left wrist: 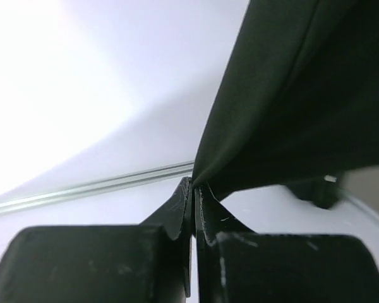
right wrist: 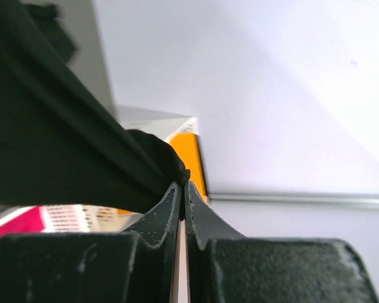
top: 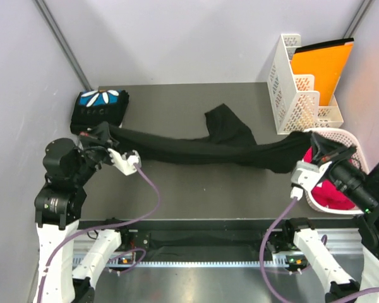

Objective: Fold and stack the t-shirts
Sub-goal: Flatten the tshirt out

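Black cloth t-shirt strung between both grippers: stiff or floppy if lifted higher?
Likely floppy: the black cloth t-shirt bunches into a narrow band between the left gripper and right gripper, with one part spilling loose onto the dark grey table. Probably light: thin pinches at each end seem to carry it.

Soft matt black cloth t-shirt (top: pixel 177 149); glossy white perforated plastic rack (top: pixel 279 82).

A folded t-shirt (top: pixel 100 107) lay at the tabletop's (top: pixel 189 189) far left corner. Just before it, a second t-shirt (top: pixel 202 148) stretched across from left to right. A file rack (top: pixel 279 82) holding a folder (top: pixel 319 66) stood far right, with a basket (top: pixel 348 137) before it.
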Available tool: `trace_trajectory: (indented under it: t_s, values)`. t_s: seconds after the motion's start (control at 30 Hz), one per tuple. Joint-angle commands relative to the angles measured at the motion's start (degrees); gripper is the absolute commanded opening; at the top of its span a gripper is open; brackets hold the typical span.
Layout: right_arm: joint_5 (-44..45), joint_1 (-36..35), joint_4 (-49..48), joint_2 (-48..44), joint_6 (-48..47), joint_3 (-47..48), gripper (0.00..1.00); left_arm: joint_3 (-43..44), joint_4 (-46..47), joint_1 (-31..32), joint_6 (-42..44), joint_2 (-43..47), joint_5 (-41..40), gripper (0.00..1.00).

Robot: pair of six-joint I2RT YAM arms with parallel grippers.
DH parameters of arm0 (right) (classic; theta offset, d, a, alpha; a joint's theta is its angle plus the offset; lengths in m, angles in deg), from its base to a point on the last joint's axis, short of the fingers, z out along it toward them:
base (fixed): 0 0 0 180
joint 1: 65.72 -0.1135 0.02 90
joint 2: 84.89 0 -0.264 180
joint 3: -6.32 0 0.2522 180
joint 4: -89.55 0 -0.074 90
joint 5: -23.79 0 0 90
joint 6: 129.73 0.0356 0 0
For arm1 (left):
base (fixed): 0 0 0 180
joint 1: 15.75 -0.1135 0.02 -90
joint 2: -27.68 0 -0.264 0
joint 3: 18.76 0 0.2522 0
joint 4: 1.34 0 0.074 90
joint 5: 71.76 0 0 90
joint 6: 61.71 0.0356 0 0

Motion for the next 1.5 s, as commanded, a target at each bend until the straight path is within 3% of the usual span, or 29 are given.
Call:
trace_trajectory:
  t_s: [0.0,0.13,0.27,0.4,0.5,0.67,0.77,0.9,0.93,1.0,1.03,1.1,1.27,1.47]
  values:
    - [6.6,0.5,-14.7,2.6,1.8,4.4,0.0,1.4,20.7,-0.2,-0.6,-1.6,-2.7,0.0]
    - [7.9,0.5,-24.4,4.1,2.4,5.1,0.0,6.1,27.8,-0.2,0.4,-5.8,-4.1,0.0]
    - [10.2,0.5,-30.5,12.0,3.6,6.7,0.0,11.9,28.2,-0.2,-0.6,-13.8,-5.2,0.0]
    - [9.3,0.5,-32.7,22.0,-0.7,6.1,0.0,13.5,29.5,-0.2,3.7,-27.0,-5.9,0.0]
    - [8.6,1.1,-36.3,32.2,-4.1,7.7,0.0,15.0,36.6,-1.0,8.9,-38.6,-7.1,0.0]
    - [10.1,2.6,-38.3,52.0,-3.4,26.5,0.0,40.5,36.2,-2.0,10.8,-58.3,-9.6,0.0]
    - [13.6,3.1,-48.3,57.7,-5.8,32.5,0.0,56.3,38.8,-2.4,11.7,-71.8,-10.6,0.0]
    - [17.7,4.4,-61.0,60.6,-8.1,38.2,0.0,69.9,48.5,-2.8,12.5,-79.4,-9.9,0.0]
    - [18.7,4.8,-64.1,60.5,-8.4,39.0,0.0,70.2,56.2,-2.8,12.0,-79.3,-9.9,0.0]
    - [19.7,5.3,-69.9,57.5,-8.1,38.6,0.0,67.1,62.0,-2.6,11.3,-75.9,-9.9,0.0]
    - [19.6,6.0,-70.5,56.0,-7.5,37.8,0.0,60.9,69.3,-2.5,10.2,-73.9,-9.7,0.0]
    - [18.6,6.1,-70.9,51.5,-8.0,36.3,0.0,53.8,74.7,-2.5,9.5,-66.5,-8.7,0.0]
    - [13.4,10.8,-63.8,43.0,-7.2,30.4,0.0,40.8,78.2,-2.5,5.5,-56.5,-10.1,0.0]
    - [8.9,10.8,-59.7,31.0,-7.3,5.0,0.0,11.7,83.8,-2.5,8.7,-44.3,-8.7,0.0]
